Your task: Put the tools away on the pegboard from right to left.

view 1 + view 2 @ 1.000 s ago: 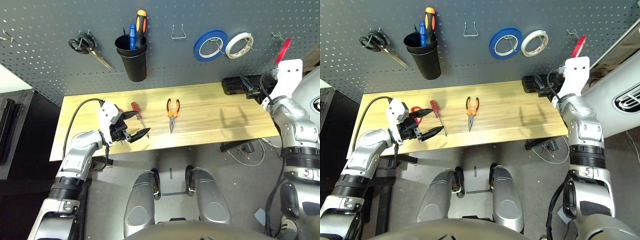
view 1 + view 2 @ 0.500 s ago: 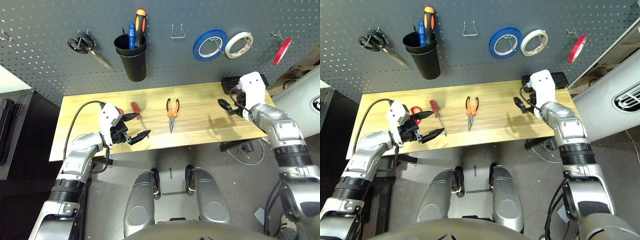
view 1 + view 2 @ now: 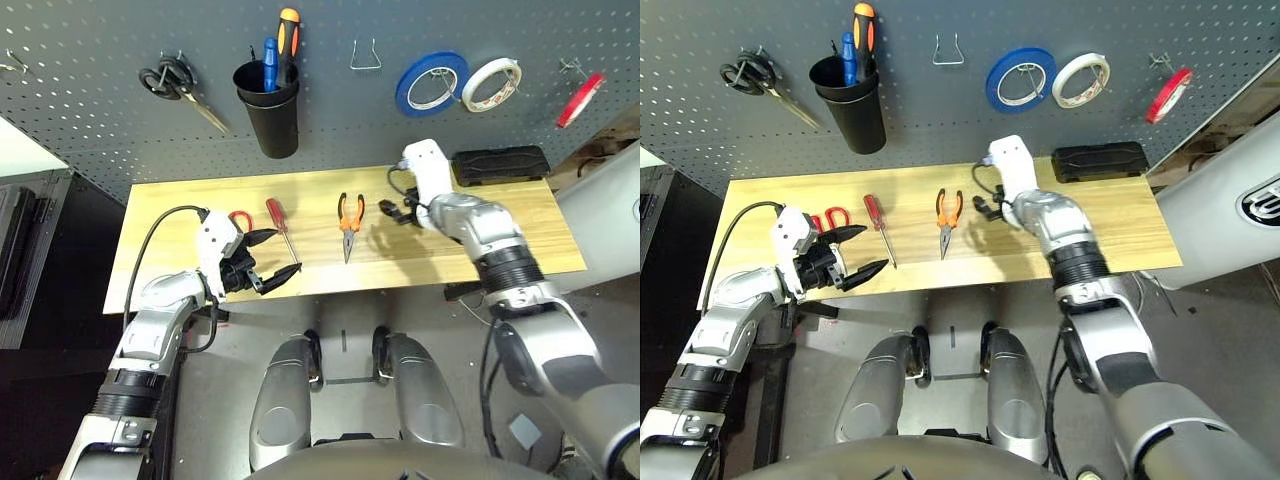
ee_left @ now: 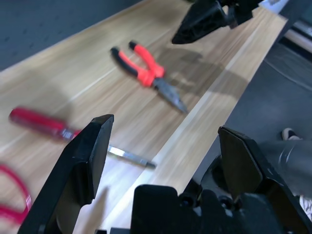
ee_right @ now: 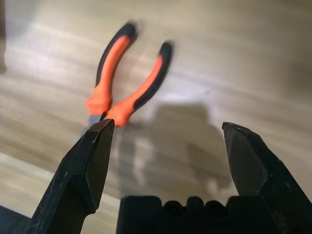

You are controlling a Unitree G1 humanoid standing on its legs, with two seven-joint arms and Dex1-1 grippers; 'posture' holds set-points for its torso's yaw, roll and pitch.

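On bench, right gripper (image 3: 393,211), wide open and empty, has swung from pegboard (image 3: 100,100) to beside pliers (image 3: 347,222); left gripper (image 3: 270,258) open, empty; pliers next.

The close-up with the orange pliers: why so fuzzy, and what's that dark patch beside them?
Right wrist view: the orange-handled pliers lie soft and out of focus; the dark patch is a shadow on the wooden table. Left wrist view: the red-handled screwdriver is blurred too.

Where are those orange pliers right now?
The orange pliers lie flat near the middle of the wooden table, between the red-handled screwdriver on their left and the robot's open right gripper just to their right.
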